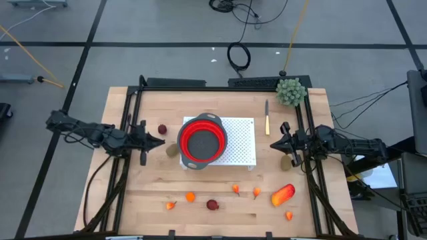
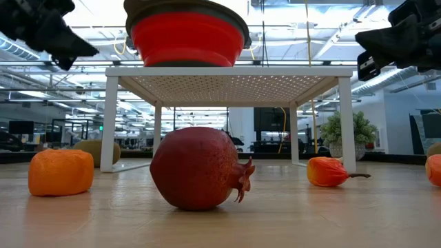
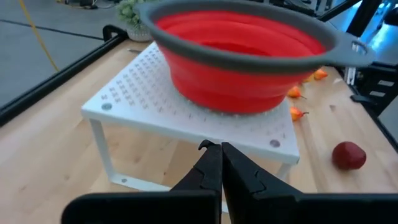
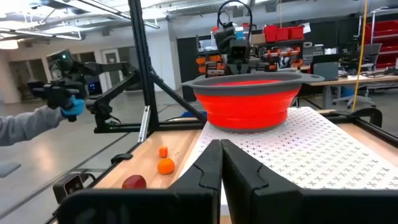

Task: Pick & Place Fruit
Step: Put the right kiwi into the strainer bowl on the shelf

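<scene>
The bowl (image 1: 202, 141) is bright red with a dark grey rim and a grey floor. The stand (image 1: 244, 143) under it is white, dotted all over with small perforations. The table (image 1: 133, 200) is pale wood in planked strips. The fruit comprises dark red balls (image 1: 212, 205), small orange pieces (image 1: 190, 197), two brown ovals (image 1: 172, 151) and a red-orange oblong (image 1: 283, 195). The bushy ball (image 1: 291, 92) is green. The knife (image 1: 267, 117) has a light wooden handle. Both arms are black.
</scene>
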